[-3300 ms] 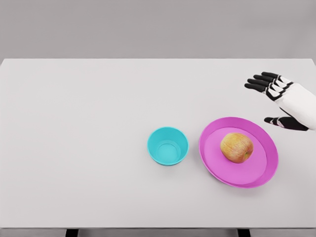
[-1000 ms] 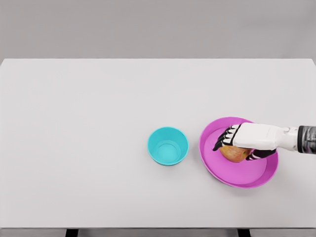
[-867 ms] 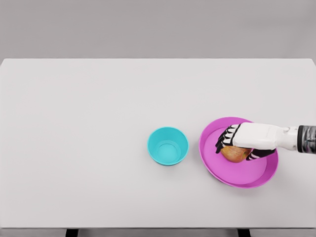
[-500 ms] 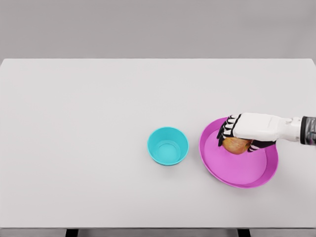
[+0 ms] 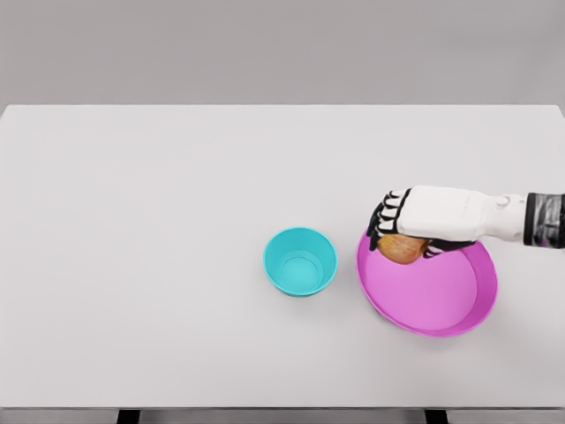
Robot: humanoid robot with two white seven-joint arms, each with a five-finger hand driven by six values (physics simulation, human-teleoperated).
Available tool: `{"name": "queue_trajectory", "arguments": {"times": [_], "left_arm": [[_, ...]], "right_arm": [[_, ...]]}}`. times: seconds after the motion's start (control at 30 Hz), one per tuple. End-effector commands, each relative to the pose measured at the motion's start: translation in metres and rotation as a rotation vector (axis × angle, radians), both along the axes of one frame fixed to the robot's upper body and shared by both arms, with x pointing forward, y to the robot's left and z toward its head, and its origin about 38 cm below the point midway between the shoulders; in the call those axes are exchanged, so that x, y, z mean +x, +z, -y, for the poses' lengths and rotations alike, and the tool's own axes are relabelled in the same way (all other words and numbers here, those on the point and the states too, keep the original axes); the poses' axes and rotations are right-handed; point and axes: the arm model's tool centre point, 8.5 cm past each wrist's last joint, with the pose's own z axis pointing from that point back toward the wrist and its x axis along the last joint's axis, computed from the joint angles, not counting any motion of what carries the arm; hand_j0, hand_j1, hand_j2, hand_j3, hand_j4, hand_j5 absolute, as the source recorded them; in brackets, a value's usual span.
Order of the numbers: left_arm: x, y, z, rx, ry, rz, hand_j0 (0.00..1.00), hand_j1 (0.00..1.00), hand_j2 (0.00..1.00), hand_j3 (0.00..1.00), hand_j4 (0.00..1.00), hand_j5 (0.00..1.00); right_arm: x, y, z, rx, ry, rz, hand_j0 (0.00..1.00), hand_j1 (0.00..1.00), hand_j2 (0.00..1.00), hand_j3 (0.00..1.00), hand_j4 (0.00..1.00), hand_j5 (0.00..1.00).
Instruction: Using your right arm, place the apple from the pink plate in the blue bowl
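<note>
My right hand (image 5: 399, 231) comes in from the right edge and is shut on the apple (image 5: 399, 250), of which only the orange-yellow underside shows below the white palm. Hand and apple hang above the upper left rim of the pink plate (image 5: 437, 300), lifted off its surface. The blue bowl (image 5: 300, 261) stands empty on the table just left of the plate, a short gap from the hand. The left arm is out of view.
The white table (image 5: 159, 230) stretches wide to the left and behind the bowl. Its front edge runs along the bottom of the picture, its right edge near the forearm.
The right hand came down onto the apple on the plate, closed on it, then lifted it and carried it up and to the left, toward the plate's rim.
</note>
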Motion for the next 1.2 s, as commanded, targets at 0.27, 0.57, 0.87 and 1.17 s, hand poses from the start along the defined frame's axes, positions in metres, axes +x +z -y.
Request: {"name": "queue_trajectory", "arguments": {"times": [0.27,0.57,0.87,1.17], "left_arm": [[0.0,0.0,0.0,0.0,0.001,0.001,1.0,1.0,1.0,1.0,1.0,1.0],[0.0,0.0,0.0,0.0,0.0,0.0,1.0,1.0,1.0,1.0,1.0,1.0],[0.0,0.0,0.0,0.0,0.0,-0.001,1.0,1.0,1.0,1.0,1.0,1.0],[0.0,0.0,0.0,0.0,0.0,0.0,1.0,1.0,1.0,1.0,1.0,1.0]], "right_arm": [[0.003,0.004,-0.015,0.043,0.028,0.006,0.62,0.62,0.62,0.62,0.62,0.62],[0.007,0.009,-0.047,0.066,0.105,0.017,0.62,0.62,0.62,0.62,0.62,0.62],[0.008,0.011,-0.077,0.079,0.182,0.021,0.62,0.62,0.62,0.62,0.62,0.62],[0.004,0.008,-0.111,0.076,0.274,0.009,0.62,0.62,0.62,0.62,0.62,0.62]]}}
